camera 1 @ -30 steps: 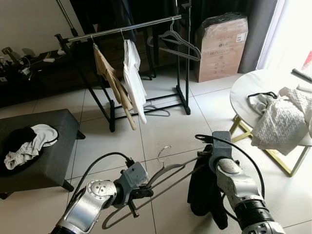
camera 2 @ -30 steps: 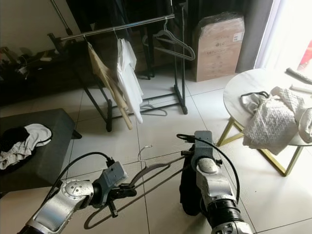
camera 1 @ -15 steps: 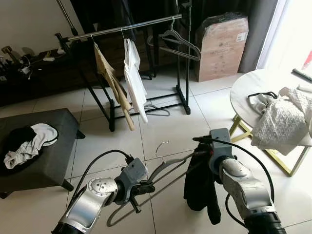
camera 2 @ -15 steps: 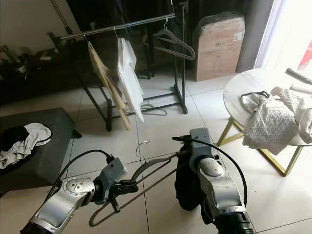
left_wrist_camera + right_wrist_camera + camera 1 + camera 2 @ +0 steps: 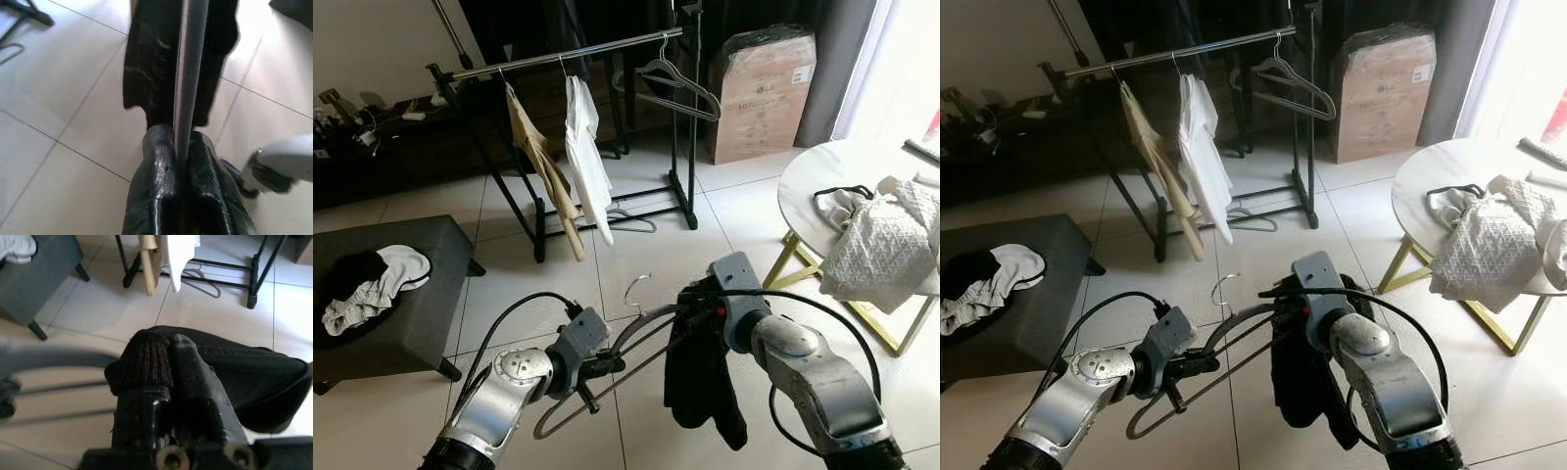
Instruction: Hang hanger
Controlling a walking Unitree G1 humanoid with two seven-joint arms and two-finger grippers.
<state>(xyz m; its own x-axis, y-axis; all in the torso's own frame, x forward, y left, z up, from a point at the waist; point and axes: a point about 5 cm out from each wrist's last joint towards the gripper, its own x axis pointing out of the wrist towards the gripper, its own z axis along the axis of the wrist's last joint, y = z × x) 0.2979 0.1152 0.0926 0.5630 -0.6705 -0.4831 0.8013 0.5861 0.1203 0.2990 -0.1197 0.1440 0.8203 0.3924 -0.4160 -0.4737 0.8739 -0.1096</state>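
A grey hanger [image 5: 636, 345] is held low over the tiled floor, its metal hook [image 5: 634, 291] pointing up. My left gripper [image 5: 595, 370] is shut on the hanger's shoulder. My right gripper [image 5: 697, 302] is shut on a black garment [image 5: 700, 377], which hangs at the hanger's right end. The garment's ribbed hem [image 5: 142, 367] is pinched between the right fingers [image 5: 195, 382]. Farther back stands a black clothes rack [image 5: 568, 54] with a beige garment [image 5: 540, 162], a white shirt [image 5: 585, 152] and a bare hanger [image 5: 677, 86].
A dark ottoman [image 5: 386, 313] with black and white clothes [image 5: 367, 292] is at the left. A round white table [image 5: 822, 181] with a white cloth [image 5: 886, 245] stands at the right. A cardboard box [image 5: 762, 93] is behind the rack; a spare hanger [image 5: 628, 217] lies beneath it.
My right gripper has carried the black garment leftward, up to the hanger's right end. The left gripper has kept hold of the hanger.
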